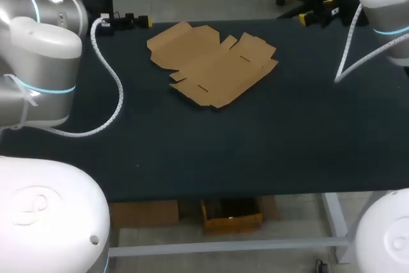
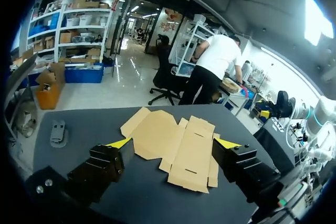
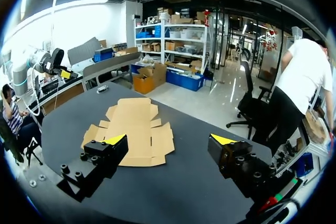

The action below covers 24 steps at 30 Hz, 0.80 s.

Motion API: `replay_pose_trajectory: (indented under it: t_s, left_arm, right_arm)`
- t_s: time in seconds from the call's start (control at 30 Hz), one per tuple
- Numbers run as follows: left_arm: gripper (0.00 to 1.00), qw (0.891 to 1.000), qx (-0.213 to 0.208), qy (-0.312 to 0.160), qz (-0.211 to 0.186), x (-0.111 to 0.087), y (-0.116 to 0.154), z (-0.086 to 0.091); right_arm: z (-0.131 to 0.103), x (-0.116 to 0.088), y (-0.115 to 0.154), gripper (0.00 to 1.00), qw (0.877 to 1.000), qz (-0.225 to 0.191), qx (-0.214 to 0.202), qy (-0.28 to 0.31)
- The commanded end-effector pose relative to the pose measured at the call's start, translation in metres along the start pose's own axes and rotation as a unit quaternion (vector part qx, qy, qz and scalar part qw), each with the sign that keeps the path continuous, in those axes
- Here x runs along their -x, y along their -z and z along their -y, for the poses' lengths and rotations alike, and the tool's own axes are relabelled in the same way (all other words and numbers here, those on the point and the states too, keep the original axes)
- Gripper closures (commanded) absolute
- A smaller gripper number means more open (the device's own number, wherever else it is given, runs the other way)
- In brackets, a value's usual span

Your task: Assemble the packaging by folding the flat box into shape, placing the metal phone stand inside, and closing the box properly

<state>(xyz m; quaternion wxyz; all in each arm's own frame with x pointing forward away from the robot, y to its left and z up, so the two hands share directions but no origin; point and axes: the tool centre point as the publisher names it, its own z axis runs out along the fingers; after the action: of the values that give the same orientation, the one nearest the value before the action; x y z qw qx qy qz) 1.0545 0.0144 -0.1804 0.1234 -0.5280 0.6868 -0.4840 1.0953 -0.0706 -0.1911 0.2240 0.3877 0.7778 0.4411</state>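
The flat, unfolded brown cardboard box (image 1: pixel 214 62) lies at the back middle of the black table, also in the left wrist view (image 2: pixel 157 135) and the right wrist view (image 3: pixel 131 129). A small grey metal phone stand (image 2: pixel 58 132) rests near the table's far left corner, apart from the box; the right wrist view shows it tiny beyond the box (image 3: pixel 102 88). My left gripper (image 2: pixel 175 143) hovers open and empty at the back left (image 1: pixel 137 21), facing the box. My right gripper (image 3: pixel 169 139) is open and empty at the back right (image 1: pixel 318 15), also facing the box.
The left arm's white coiled cable (image 1: pixel 115 94) hangs over the left part of the dark table (image 1: pixel 255 145). The right arm's cable (image 1: pixel 348 55) hangs at the back right.
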Motion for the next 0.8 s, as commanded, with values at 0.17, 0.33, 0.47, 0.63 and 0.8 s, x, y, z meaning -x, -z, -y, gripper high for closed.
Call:
replay_pose_trajectory:
  t_s: [0.17, 0.33, 0.47, 0.63, 0.8]
  left_arm:
    - [0.00, 0.996, 0.077, 0.030, 0.040, -0.010, 0.004, -0.009]
    - [0.00, 0.990, 0.097, 0.060, 0.083, -0.010, 0.008, -0.020]
    - [0.00, 0.984, 0.122, 0.079, 0.102, -0.010, 0.012, -0.031]
    - [0.00, 0.979, 0.142, 0.103, 0.105, -0.007, 0.015, -0.040]
    - [0.00, 0.979, 0.142, 0.103, 0.105, -0.007, 0.015, -0.040]
  right_arm:
    - [0.009, 0.006, 0.006, 0.00, 0.992, -0.002, -0.124, -0.014]
    - [0.021, 0.005, 0.014, 0.00, 0.988, -0.005, -0.151, -0.033]
    - [0.031, 0.006, 0.020, 0.00, 0.984, -0.008, -0.171, -0.058]
    - [0.039, 0.007, 0.025, 0.00, 0.976, -0.014, -0.198, -0.088]
    - [0.039, 0.007, 0.025, 0.00, 0.976, -0.014, -0.198, -0.088]
